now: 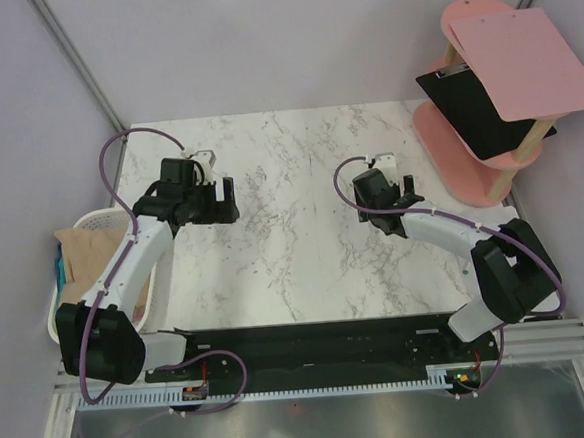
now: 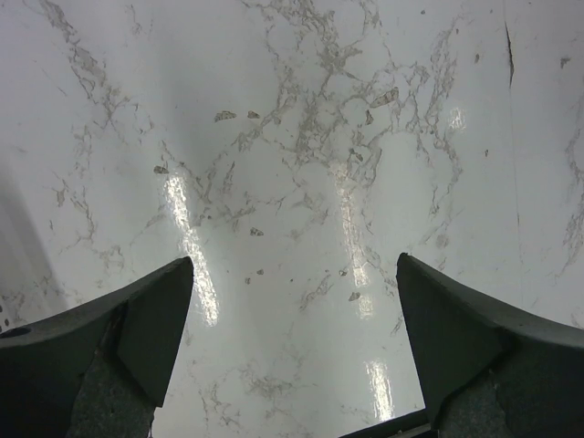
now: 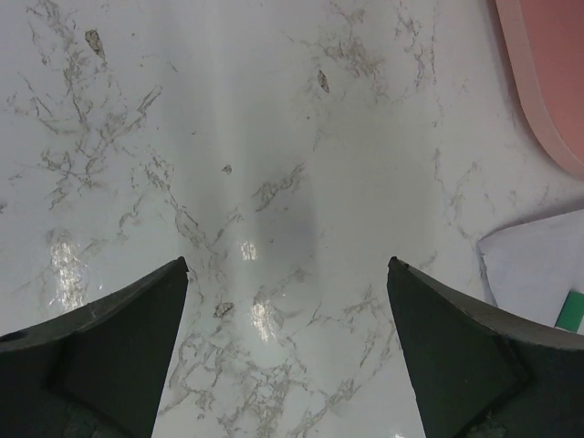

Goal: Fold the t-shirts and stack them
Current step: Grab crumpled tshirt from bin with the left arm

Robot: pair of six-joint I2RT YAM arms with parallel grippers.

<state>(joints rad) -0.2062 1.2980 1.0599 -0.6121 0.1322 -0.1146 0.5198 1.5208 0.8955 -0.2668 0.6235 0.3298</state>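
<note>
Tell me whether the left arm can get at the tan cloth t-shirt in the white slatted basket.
Probably yes: the tan cloth t-shirt lies uncovered atop the white slatted basket beside that arm, and the left gripper is open and empty.

no readable text, label, brand, number or sign shows in any view.

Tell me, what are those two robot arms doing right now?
Nothing is being held yet. The left pincer and the right pincer both hang open above the white marble table. The soft tan t-shirt waits in the white slatted laundry basket at the table's left edge, with a bit of teal-blue cloth beside it. No folding has begun.
</note>
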